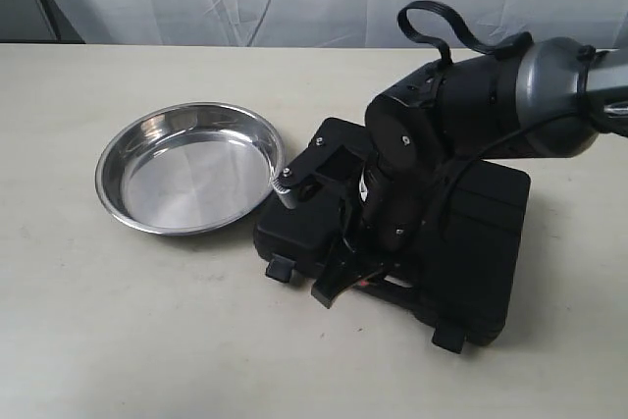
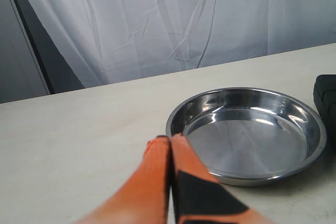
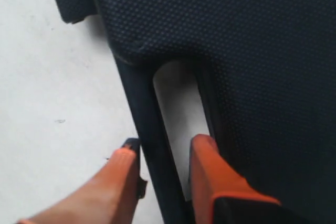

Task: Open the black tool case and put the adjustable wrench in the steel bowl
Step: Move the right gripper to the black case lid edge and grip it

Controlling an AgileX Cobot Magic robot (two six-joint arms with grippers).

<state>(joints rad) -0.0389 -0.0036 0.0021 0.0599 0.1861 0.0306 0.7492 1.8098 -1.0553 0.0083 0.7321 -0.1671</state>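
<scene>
On the table, the black tool case lies shut just beside the steel bowl — adjustable wrench out of sight. My right hand is spread astride its handle; my left hand sits pressed together by the bowl. If I lift with a latch clipped, the whole case could tip or shove the bowl.
</scene>
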